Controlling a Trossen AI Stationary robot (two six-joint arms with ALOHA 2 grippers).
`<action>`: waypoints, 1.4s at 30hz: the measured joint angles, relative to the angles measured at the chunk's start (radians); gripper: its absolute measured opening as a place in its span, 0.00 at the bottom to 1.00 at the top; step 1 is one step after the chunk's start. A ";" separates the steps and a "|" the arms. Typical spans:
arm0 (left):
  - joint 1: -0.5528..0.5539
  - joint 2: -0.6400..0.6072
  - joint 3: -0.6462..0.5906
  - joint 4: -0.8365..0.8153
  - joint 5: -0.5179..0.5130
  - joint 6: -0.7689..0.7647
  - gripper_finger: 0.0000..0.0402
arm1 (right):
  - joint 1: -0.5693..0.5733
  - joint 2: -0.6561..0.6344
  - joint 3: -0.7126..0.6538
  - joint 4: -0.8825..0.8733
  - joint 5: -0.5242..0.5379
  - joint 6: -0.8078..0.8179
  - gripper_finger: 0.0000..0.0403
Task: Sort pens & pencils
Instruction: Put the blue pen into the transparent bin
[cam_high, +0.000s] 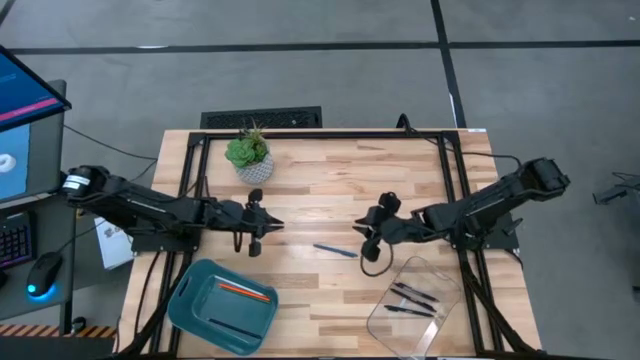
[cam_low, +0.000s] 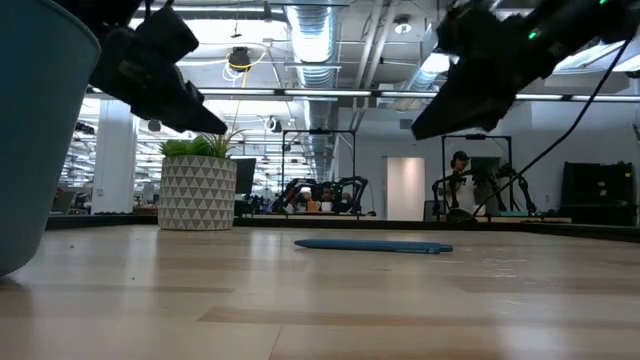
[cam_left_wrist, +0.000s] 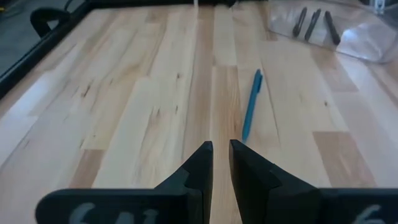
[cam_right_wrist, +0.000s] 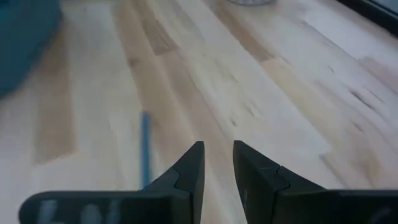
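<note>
From my low view the teal bin (cam_low: 30, 130) is cut off at the picture's left edge, and both arms run out of the top. In my right wrist view the teal pen (cam_right_wrist: 145, 146) is smeared, its end lost behind the gripper (cam_right_wrist: 216, 163). The black pens (cam_high: 415, 298) in the clear tray (cam_high: 440, 285) are too small to count surely overhead.

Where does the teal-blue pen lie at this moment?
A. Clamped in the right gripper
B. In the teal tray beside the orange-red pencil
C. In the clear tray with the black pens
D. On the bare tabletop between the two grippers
D: the teal-blue pen lies on the table between the left gripper and right gripper, outside both trays.
</note>
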 joint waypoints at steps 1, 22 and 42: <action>-0.001 0.008 0.000 0.003 0.000 0.000 0.11 | -0.011 0.016 0.000 0.007 0.000 -0.004 0.27; -0.001 -0.014 -0.001 0.040 -0.002 -0.012 0.11 | 0.023 0.441 0.050 0.353 -0.025 0.031 0.27; -0.001 -0.013 -0.001 0.043 -0.002 -0.042 0.11 | 0.063 0.443 0.050 0.291 -0.028 0.031 0.27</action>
